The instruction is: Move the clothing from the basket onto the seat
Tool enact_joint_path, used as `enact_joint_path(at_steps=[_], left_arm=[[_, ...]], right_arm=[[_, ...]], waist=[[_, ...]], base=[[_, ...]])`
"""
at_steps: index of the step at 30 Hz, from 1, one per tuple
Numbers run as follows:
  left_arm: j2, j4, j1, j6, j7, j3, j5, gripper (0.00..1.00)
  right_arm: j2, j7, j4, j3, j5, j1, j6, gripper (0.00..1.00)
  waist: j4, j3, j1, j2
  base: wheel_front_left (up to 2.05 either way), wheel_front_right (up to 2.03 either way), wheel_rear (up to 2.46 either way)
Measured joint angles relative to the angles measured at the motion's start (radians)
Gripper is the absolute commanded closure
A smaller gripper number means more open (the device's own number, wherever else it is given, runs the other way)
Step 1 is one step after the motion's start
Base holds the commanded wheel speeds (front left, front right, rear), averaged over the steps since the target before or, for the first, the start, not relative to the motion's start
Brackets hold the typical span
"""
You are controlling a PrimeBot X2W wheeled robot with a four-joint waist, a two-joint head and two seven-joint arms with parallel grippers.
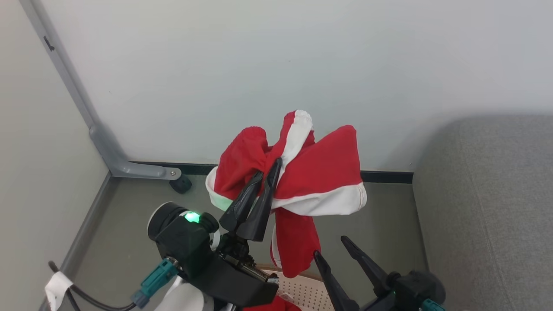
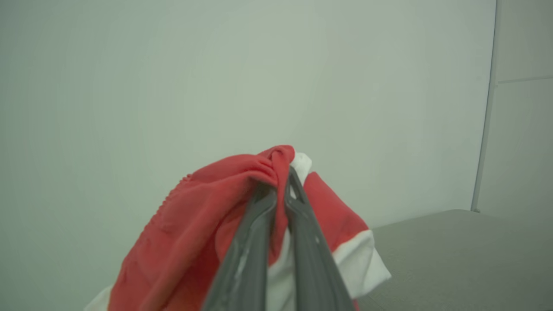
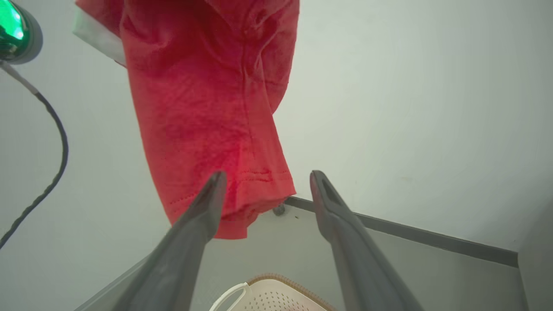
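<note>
Holding the clothing (image 1: 319, 168) clear of the basket (image 1: 302, 289), the left claw (image 1: 268, 167) is clamped on a gathered fold of the red-and-white garment. Its two fingers are pressed together, with fabric bunched between and above the tips. The pinch sits near the middle of the piece, so cloth spills to both sides of the fingers and one red length hangs straight down below them. A central grip of this kind balances the load but leaves the loose ends free to swing. The hanging end reaches almost to the basket, which lies beneath the left claw and slightly to its right. More red fabric (image 1: 271, 306) shows in the basket below the left wrist, so the task is judged only partly done.

The right claw (image 1: 330, 245) stands with its fingers wide apart and holds nothing. It sits lower than the left claw and to its right, beside the hanging end. Whether the hem touches it cannot be told.

The seat (image 1: 488, 194) lies well to the right of both claws.

Next move, as judged: close the right claw on the hanging end before the left releases. Risk: the trailing end may snag on the basket or the right claw.
</note>
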Motion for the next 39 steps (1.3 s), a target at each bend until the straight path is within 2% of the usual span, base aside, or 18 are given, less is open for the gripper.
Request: enact_joint_path(at_steps=[13,25,26,27,28,39], left_arm=[[0.0,-0.035,0.033,0.007,0.067,-0.052,0.001,1.0],[-0.004,-0.077,0.052,0.008,0.12,-0.105,0.001,1.0],[-0.004,-0.08,0.052,0.008,0.121,-0.105,0.001,1.0],[-0.004,-0.083,0.053,0.008,0.122,-0.107,0.001,1.0],[-0.004,-0.086,0.054,0.008,0.129,-0.108,0.001,1.0],[-0.001,-0.087,0.066,0.017,0.148,-0.107,0.001,1.0]], right_arm=[[0.012,0.008,-0.012,0.122,0.007,-0.03,0.012,0.0],[0.014,0.007,0.004,0.138,0.04,-0.109,0.012,0.0],[0.014,0.006,0.005,0.137,0.044,-0.115,0.012,0.13],[0.014,0.006,0.007,0.137,0.047,-0.12,0.012,0.6],[0.014,0.006,0.011,0.137,0.049,-0.126,0.012,1.0],[0.014,-0.003,0.025,0.159,0.09,-0.134,0.006,1.0]], waist=[[0.024,-0.023,0.0,0.0],[0.026,-0.031,0.0001,0.0],[0.026,-0.031,0.0001,0.0],[0.027,-0.031,0.0001,0.0],[0.027,-0.031,0.0001,0.0],[0.033,-0.029,0.0001,0.0]], base=[[0.0,0.0,0.0],[0.0,0.0,0.0],[0.0,0.0,0.0],[0.0,0.0,0.0],[0.0,0.0,0.0],[0.0,0.0,0.0]])
